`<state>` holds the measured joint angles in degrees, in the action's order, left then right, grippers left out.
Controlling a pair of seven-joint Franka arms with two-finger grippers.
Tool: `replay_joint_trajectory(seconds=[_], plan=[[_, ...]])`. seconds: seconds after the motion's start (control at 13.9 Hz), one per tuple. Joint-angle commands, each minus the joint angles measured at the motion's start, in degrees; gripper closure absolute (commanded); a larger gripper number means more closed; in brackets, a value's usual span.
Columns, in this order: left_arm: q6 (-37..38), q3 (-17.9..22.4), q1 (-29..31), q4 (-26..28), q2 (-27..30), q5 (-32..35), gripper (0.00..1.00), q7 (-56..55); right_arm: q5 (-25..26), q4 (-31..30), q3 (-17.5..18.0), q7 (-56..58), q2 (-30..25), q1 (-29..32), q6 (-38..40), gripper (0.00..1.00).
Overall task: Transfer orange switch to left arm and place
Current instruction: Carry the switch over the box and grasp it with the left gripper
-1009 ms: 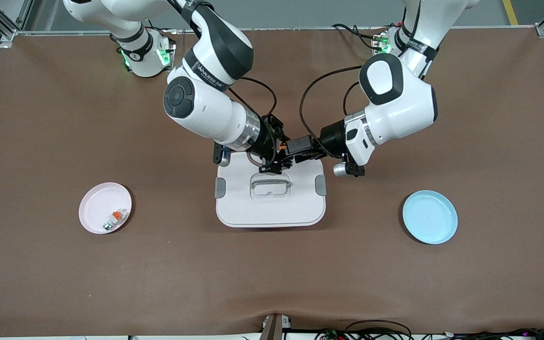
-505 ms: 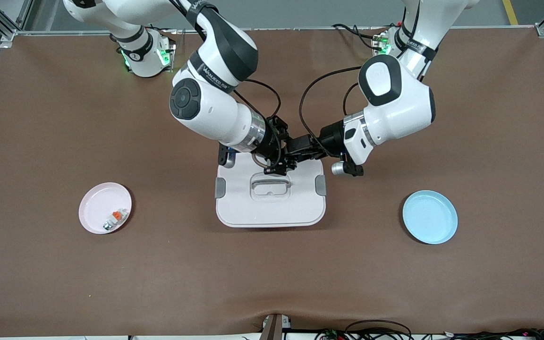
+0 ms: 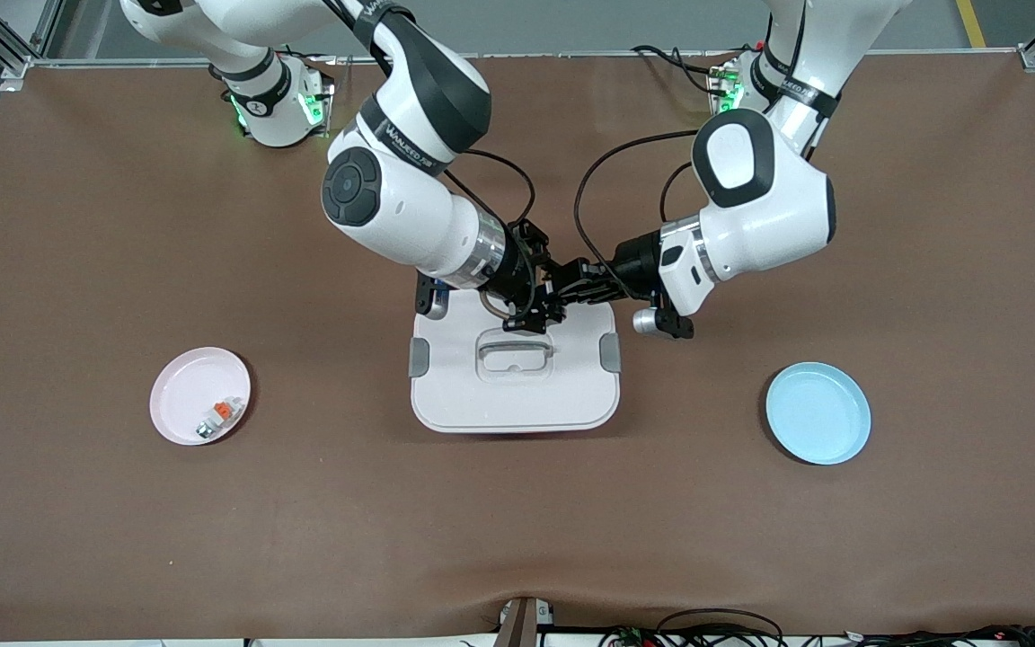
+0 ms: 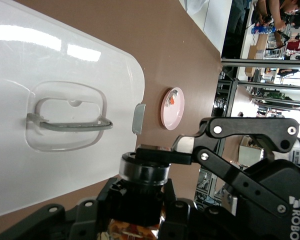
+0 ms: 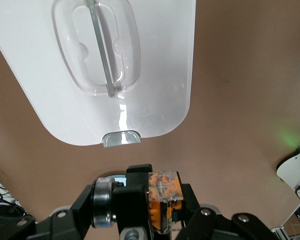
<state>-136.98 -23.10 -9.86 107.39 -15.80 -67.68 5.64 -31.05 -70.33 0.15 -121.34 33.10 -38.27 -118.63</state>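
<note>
Front view: the left gripper (image 3: pixel 571 292) and right gripper (image 3: pixel 543 304) are met over the box (image 3: pixel 514 382).

Left wrist view: the switch (image 4: pixel 144 172) is clamped by both closed grippers.

Right wrist view: the switch's orange part (image 5: pixel 163 200) is seen gripped (a premature release could drop it onto the box).

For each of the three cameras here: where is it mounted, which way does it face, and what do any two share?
Front: high, facing both white arms, over the large white latched plastic box.
Left wrist: past left claw shut on the tiny black orange-faced switch, toward box.
Right wrist: past right claw, shut, down at box.
Shared: all show the box's grey handle.
</note>
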Motion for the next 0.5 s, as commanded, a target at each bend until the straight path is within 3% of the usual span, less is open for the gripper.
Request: replay_joint_trajectory(seconds=[0.0,0.29,0.36,0.43], plan=[[3.38,0.16,1.77,1.5,2.53,-0.88,1.0,1.74,0.9,1.86,-0.59,-0.39,0.83,-0.05,0.86,1.0],[8.29,0.16,5.62,1.42,3.49,-0.61,1.0,1.74,0.82,1.78,-0.59,-0.22,0.83,0.3,0.86,1.0],[10.92,0.16,7.03,1.5,4.19,0.08,1.0,1.74,0.47,1.78,-0.59,-0.04,0.83,0.82,1.03,0.4],[13.64,0.16,8.96,1.33,4.37,3.05,1.0,1.65,0.81,1.78,-0.59,-0.13,0.83,0.74,1.12,0.0]])
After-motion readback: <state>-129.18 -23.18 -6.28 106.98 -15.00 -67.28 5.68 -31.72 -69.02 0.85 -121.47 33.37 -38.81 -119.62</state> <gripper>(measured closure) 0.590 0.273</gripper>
